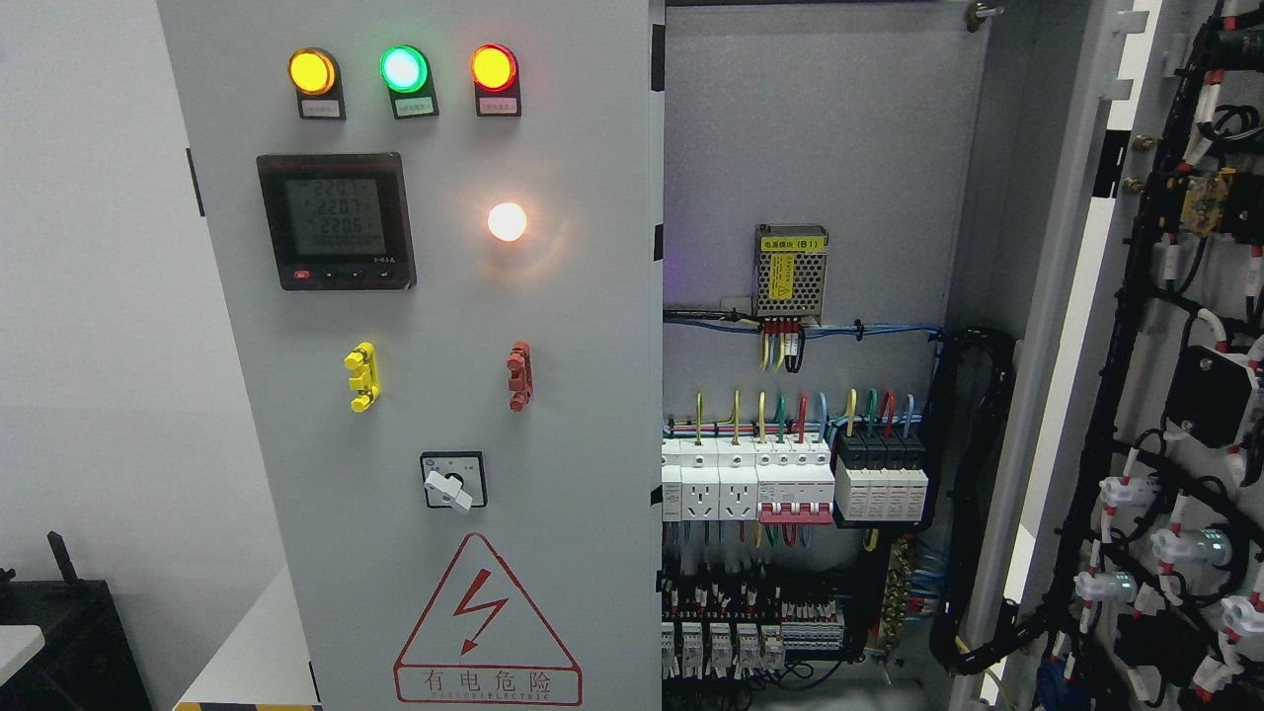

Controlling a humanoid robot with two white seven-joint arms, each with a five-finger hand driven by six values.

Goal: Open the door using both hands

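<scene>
The cabinet's right door (1175, 395) stands swung fully open at the right edge, its inner face carrying black wiring looms (1136, 326) and white connectors. The left door (425, 395) is closed, bearing four lit indicator lamps (403, 69), a digital meter (336, 221), a rotary switch (452, 481) and a red hazard triangle (486, 620). The exposed interior shows a breaker row (790, 481) and a power supply (791, 274). Neither robot hand is in view, so its state cannot be told.

Left door (415, 395) matt grey painted metal (meter (336, 220) glossy black plastic).
</scene>
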